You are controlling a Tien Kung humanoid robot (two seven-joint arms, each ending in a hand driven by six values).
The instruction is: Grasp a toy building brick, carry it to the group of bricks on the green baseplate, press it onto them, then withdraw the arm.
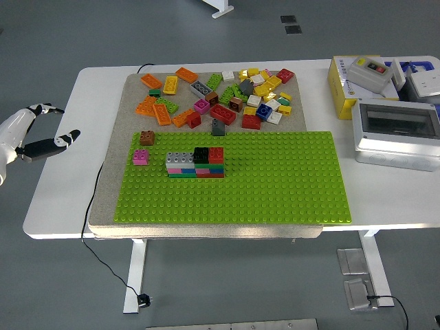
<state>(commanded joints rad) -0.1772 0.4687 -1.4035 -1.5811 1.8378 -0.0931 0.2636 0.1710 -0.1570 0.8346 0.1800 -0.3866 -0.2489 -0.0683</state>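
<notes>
One robot hand, the left, hung off the worktop's left edge, fingers spread and holding nothing; right arm not in frame. Its white-shelled palm sat at the picture's left border, w/ a dark thumb tipped white pointing toward the mat and a thinner finger extended above it.

On the white worktop lay a grey felt mat carrying the green baseplate, which filled the mat's near half. The group of bricks stood on the baseplate's left part, stacked in layers: grey, black and red on top, pink, blue and green beneath. A small pink brick sat just left of the stack at the plate's edge, and a brown brick rested near the plate's far-left corner. A dark grey brick stood at the plate's far edge.

Behind the plate, a loose pile of bricks was scattered across the mat's far half: orange pieces to the left, red, yellow, white and green to the right. None was in the robot hand.

At the worktop's right end sat a yellow box and a grey enclosure w/ clear lid. A black cable trailed from the mat's left side down to the floor.
</notes>
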